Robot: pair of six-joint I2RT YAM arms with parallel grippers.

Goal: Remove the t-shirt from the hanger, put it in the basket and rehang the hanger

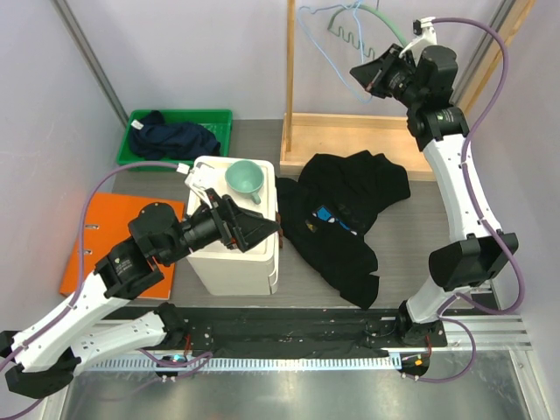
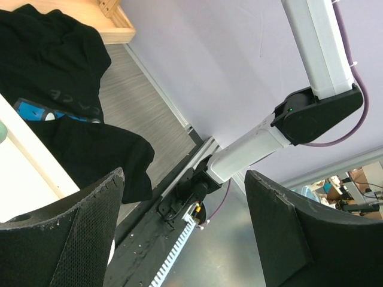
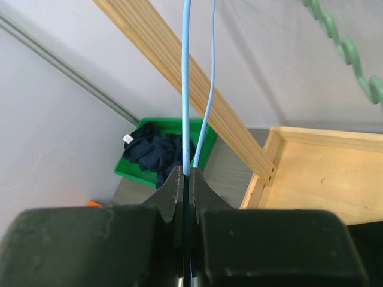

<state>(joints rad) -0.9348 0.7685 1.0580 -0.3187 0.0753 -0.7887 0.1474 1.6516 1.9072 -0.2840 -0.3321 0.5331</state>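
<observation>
The black t-shirt (image 1: 346, 219) with a blue print lies crumpled on the table, off the hanger; it also shows in the left wrist view (image 2: 54, 89). The bare light blue wire hanger (image 1: 317, 45) is up by the wooden rack. My right gripper (image 1: 363, 79) is shut on this hanger's wire (image 3: 186, 89), which runs up from between the closed jaws of the gripper (image 3: 187, 179). My left gripper (image 1: 262, 229) is open and empty beside the white box, left of the shirt; its spread jaws show in the left wrist view (image 2: 185, 227).
A green wavy hanger (image 3: 341, 54) hangs on the rack. The wooden rack base (image 1: 350, 140) lies behind the shirt. A white box (image 1: 219, 254) carries a teal cup (image 1: 245, 179). A green bin (image 1: 219, 114) holds dark blue clothes. An orange folder (image 1: 114, 241) lies left.
</observation>
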